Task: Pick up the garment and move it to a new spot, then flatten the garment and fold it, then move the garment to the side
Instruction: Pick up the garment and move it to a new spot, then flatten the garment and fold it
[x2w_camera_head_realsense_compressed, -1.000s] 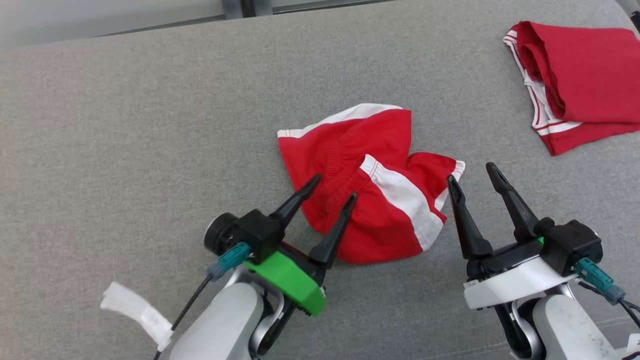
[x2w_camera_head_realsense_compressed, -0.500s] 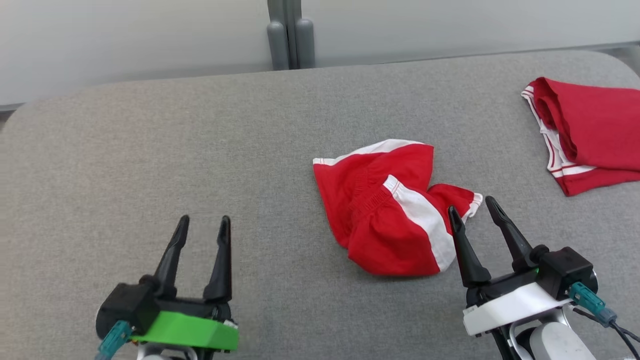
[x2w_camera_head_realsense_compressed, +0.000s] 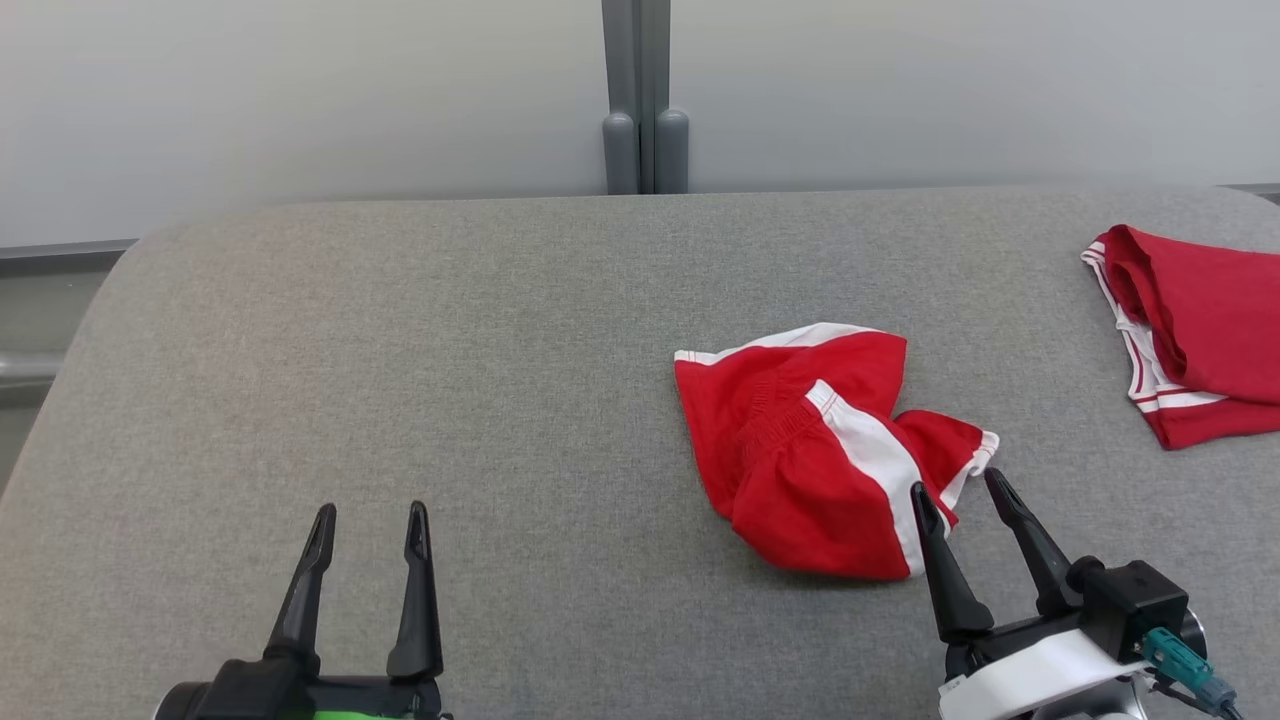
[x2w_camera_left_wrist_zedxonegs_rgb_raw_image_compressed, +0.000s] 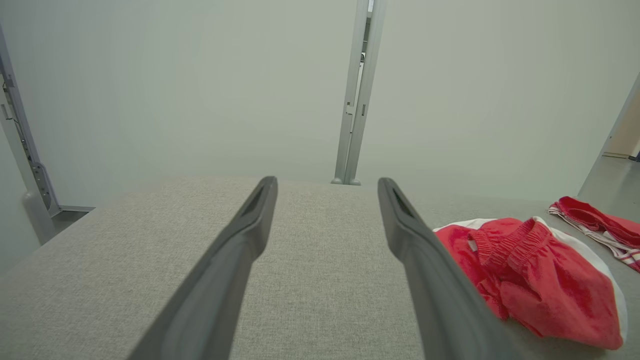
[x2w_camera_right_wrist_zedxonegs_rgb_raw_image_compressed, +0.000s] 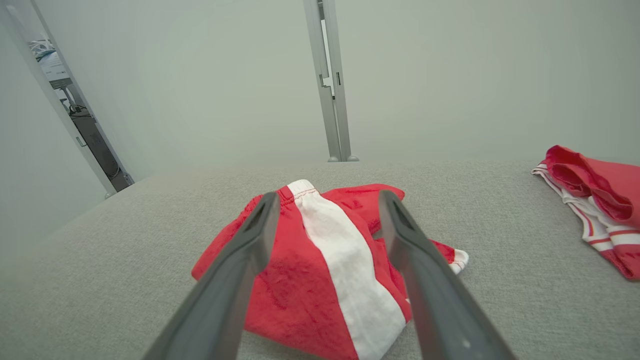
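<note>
Lying crumpled: red-white garment (x2w_camera_head_realsense_compressed: 810, 450) on woven surface (x2w_camera_head_realsense_compressed: 400, 350).

- garment (x2w_camera_head_realsense_compressed: 800, 440) lies on the table (x2w_camera_head_realsense_compressed: 400, 350), right of centre
- other garment (x2w_camera_head_realsense_compressed: 1200, 330) on the same table at the far right edge, well apart from the first
- left gripper (x2w_camera_head_realsense_compressed: 370, 512) over the near left part of the table, well apart from the garment, which is off to its right
- right gripper (x2w_camera_head_realsense_compressed: 955, 480) at near right, tips just beside the garment's near-right edge; can't tell if they touch
- post (x2w_camera_head_realsense_compressed: 645, 100) stands behind the table, about mid-width, against the wall (x2w_camera_head_realsense_compressed: 300, 100)
</note>
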